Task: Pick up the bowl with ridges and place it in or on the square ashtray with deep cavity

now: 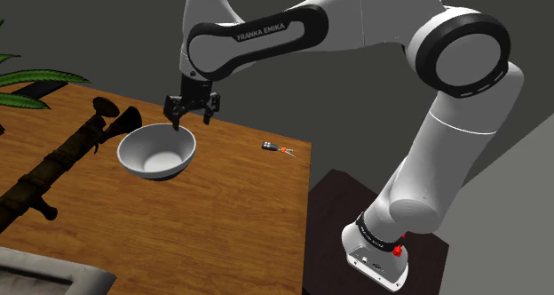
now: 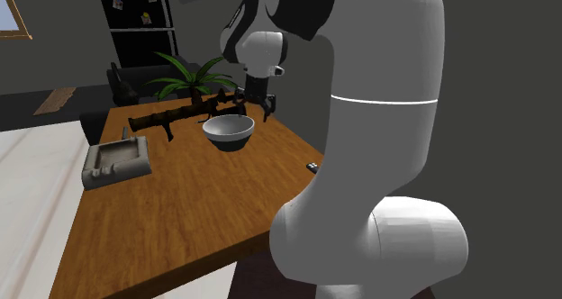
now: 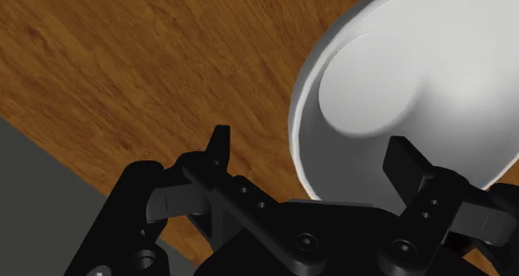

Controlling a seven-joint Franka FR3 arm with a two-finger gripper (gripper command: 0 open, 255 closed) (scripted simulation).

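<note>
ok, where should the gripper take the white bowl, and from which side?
By the rim, from straight above. The bowl sits upright and open on the table. It is likely too wide to span, but its wall looks thin: one finger inside, one outside. The open gripper hangs over the rim, so that spot suits.

Shoulder view: high, beside the stand (image 1: 342,195), facing down across the worktop (image 1: 222,222) toward that view's left. Second exterior view: close behind the arm (image 2: 387,72), looking past it along the worktop. Wrist view: mounted above the gripper (image 3: 312,145), very near, looking along it onto the bowl (image 3: 416,66). Shared by all three: bowl and worktop.
</note>
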